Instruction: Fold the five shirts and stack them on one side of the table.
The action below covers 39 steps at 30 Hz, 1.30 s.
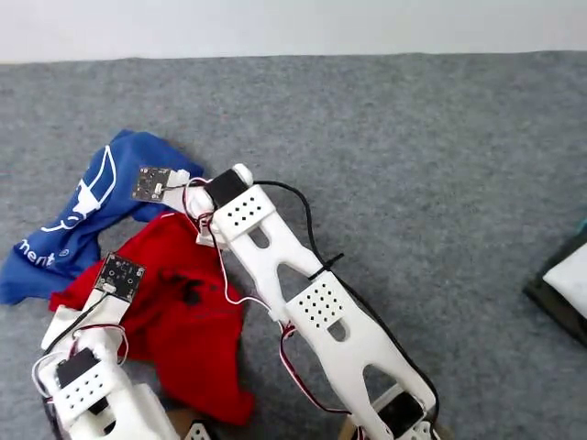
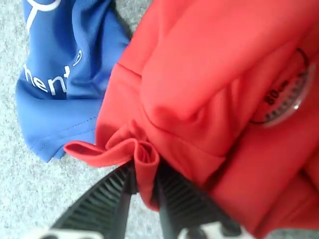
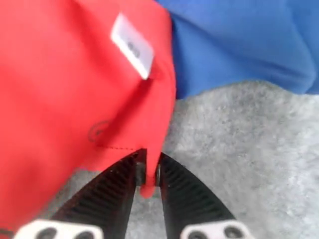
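A crumpled red shirt (image 1: 183, 312) lies at the left front of the grey table, overlapping a blue shirt (image 1: 83, 215) with white print behind it. My left gripper (image 2: 144, 172) is shut on a bunched fold at the red shirt's (image 2: 209, 84) edge, next to the blue shirt (image 2: 65, 74). My right gripper (image 3: 148, 174) is shut on another edge of the red shirt (image 3: 70, 84), near a white label (image 3: 132, 46), with blue cloth (image 3: 239, 40) just beyond. In the high view the left arm (image 1: 87, 376) comes from the front left and the right arm (image 1: 303, 293) reaches in diagonally.
Grey felt table (image 1: 431, 165) spreads open to the right and back. A dark object with a white top (image 1: 564, 280) sits at the right edge. A white wall runs along the far side.
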Available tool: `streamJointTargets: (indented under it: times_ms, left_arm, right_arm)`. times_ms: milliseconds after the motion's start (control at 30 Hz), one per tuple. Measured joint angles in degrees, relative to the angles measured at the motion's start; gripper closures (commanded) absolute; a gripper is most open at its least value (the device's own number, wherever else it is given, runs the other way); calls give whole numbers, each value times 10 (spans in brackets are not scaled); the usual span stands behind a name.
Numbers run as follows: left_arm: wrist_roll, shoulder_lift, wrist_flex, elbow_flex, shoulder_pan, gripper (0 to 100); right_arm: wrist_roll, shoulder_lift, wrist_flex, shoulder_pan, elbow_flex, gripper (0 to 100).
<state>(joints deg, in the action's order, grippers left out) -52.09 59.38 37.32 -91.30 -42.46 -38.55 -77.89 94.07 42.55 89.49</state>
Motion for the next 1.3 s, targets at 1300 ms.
streamJointTargets:
  times_ms: [1300]
  left_arm:
    - [296,0,85,269,333,783]
  right_arm:
    - [-12,242,65,-318,40,988]
